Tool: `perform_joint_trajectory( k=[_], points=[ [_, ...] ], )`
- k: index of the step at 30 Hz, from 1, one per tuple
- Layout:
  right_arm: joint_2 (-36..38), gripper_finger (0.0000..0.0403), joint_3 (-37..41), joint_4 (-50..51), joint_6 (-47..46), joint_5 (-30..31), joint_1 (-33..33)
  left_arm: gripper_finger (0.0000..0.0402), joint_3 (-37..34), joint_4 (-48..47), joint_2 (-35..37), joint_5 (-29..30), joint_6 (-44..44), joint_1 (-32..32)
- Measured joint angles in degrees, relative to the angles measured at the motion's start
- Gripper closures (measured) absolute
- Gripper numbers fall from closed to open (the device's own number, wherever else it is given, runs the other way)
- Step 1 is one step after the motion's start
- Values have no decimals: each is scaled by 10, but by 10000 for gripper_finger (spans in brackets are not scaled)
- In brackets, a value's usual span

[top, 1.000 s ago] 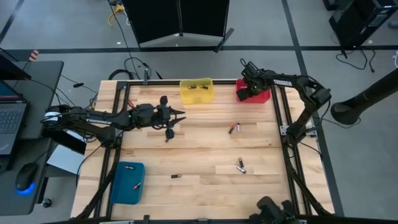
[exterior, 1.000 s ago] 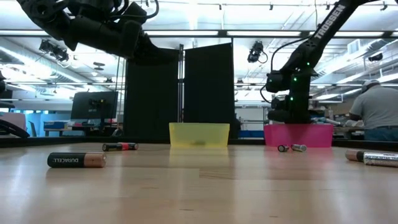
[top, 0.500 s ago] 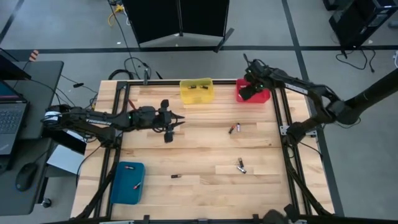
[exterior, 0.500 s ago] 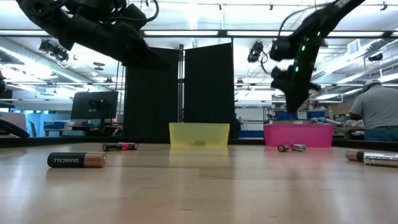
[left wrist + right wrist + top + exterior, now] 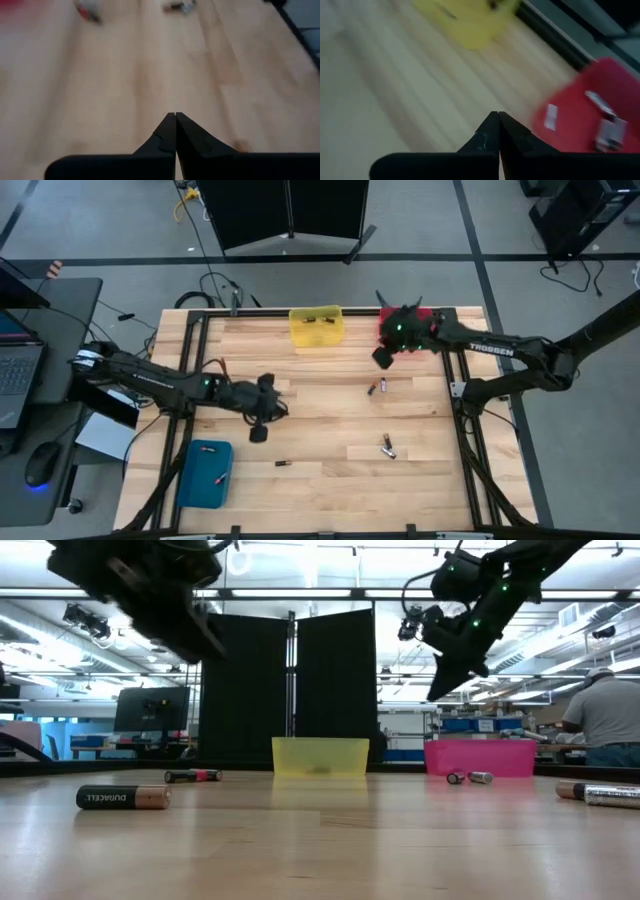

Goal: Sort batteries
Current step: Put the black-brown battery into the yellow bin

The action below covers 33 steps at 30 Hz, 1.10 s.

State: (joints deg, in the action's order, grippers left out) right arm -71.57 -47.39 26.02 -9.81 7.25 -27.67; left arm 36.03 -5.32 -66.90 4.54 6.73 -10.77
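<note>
Between picks: both grippers pressed together, empty. Right gripper (image 5: 383, 357) by red bin (image 5: 420, 332); next I open over battery pair (image 5: 378, 386).

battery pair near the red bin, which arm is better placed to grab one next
Right, probably. In the high view the right gripper hangs just off the pair, fingers shut and empty. The left gripper is across the table, nearer the lone battery.

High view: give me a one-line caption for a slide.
Both arms above a wooden table, loose batteries scattered between yellow bin, red bin and blue bin.
</note>
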Motion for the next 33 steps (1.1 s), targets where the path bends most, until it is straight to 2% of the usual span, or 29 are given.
perform_joint_trajectory(
  k=[7,14,19,24,33],
  points=[
    [-22,392,19,-114,-9,11,83,375,0,-16,-47,-8,141,-80],
    [-26,393,19,-164,-1,19,123,293,0,21,-140,-7,236,-140],
    [-26,392,19,-165,9,31,133,233,0,83,-188,7,265,-167],
    [-26,392,19,-165,10,38,134,194,5,91,-219,29,282,-186],
    [-26,392,19,-170,15,38,134,184,24,83,-258,67,280,-205]
  ],
)
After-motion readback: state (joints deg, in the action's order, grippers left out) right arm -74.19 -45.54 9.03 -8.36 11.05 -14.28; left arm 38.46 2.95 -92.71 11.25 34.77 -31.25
